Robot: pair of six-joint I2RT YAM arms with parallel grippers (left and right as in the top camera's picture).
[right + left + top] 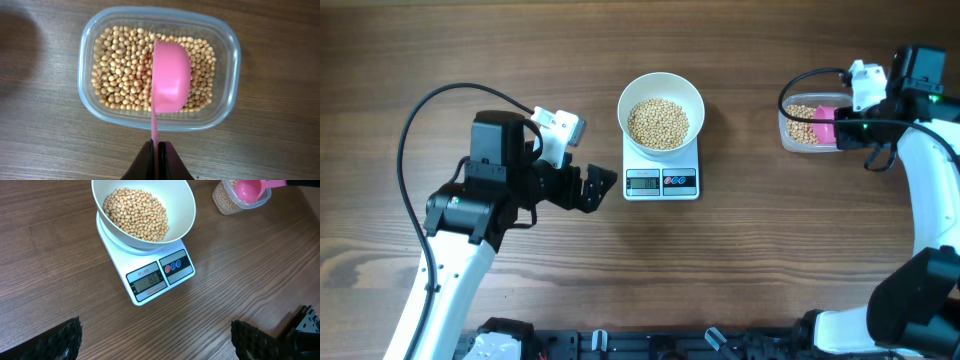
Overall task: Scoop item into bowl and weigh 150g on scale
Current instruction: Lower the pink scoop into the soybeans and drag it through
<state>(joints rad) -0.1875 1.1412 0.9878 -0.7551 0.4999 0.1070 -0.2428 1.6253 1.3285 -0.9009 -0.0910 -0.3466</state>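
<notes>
Two lots of beans (658,122) are showing: one is heaping in the white bowl (692,95), and more beans (120,75) are lying in a clear plastic tub (230,60) toward the far right of the wooden table (520,60). The bowl is sitting on the far part of the scale (661,168), around the middle of the table, and it is overhanging the scale's far edge. The scale's display (145,281) and button panel (176,266) are facing the near side, clear of the bowl. The display is showing digits, though from the left wrist view they are too small to read with any confidence.

The left gripper (598,187) is hovering just left of the scale, not touching it. Its fingers (62,340) are standing wide apart with nothing between them, and only bare wood is lying under the gap.

The right gripper (156,149) is reaching over the right side of the tub, well apart from the bowl. Its fingers are pressing together on the thin handle of a pink scoop (171,75). The scoop's cup is hanging over the right half of the tub, above the beans there, with its handle running up to the gripper. From the left wrist view the cup is looking empty.
</notes>
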